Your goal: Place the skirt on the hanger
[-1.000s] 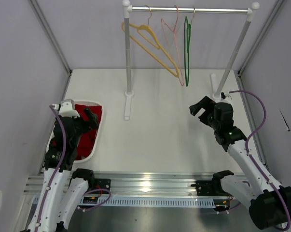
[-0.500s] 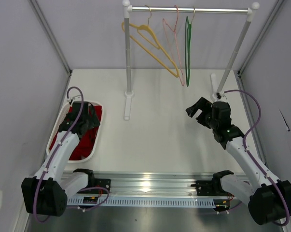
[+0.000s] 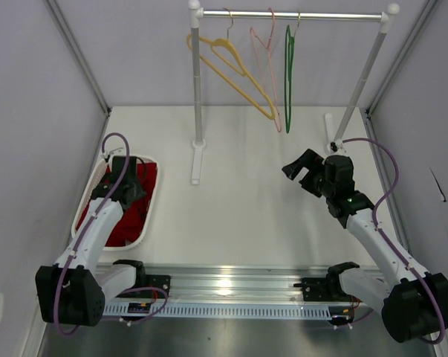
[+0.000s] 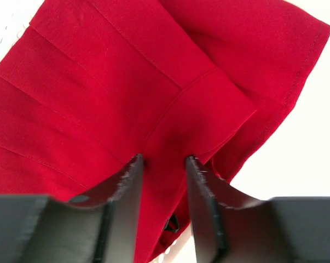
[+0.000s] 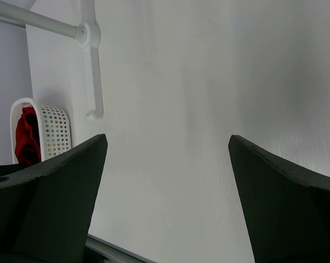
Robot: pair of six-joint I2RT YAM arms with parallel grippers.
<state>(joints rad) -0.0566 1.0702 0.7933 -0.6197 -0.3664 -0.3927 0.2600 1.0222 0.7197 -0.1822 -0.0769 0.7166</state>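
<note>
The red skirt (image 3: 137, 213) lies bunched in a white perforated basket (image 3: 146, 229) at the left of the table. My left gripper (image 3: 127, 195) is down in the basket. In the left wrist view my left gripper (image 4: 163, 161) has its jaws drawn close on a fold of the skirt (image 4: 126, 82), with cloth filling the gap. The pale pink hanger (image 3: 268, 67) hangs on the rail at the back, between a yellow one and a dark green one. My right gripper (image 3: 298, 169) is open and empty above the table, right of centre, well below the hanger.
A yellow hanger (image 3: 238, 71) and a dark green hanger (image 3: 288, 67) share the rail. The rack's left pole (image 3: 197, 89) stands on a foot (image 3: 196, 163) by the basket. The right wrist view shows the basket (image 5: 50, 134) and the rack foot (image 5: 91, 71).
My left arm has swung down and lowered its gripper into the basket onto the skirt. My right gripper has shifted slightly to the left.
</note>
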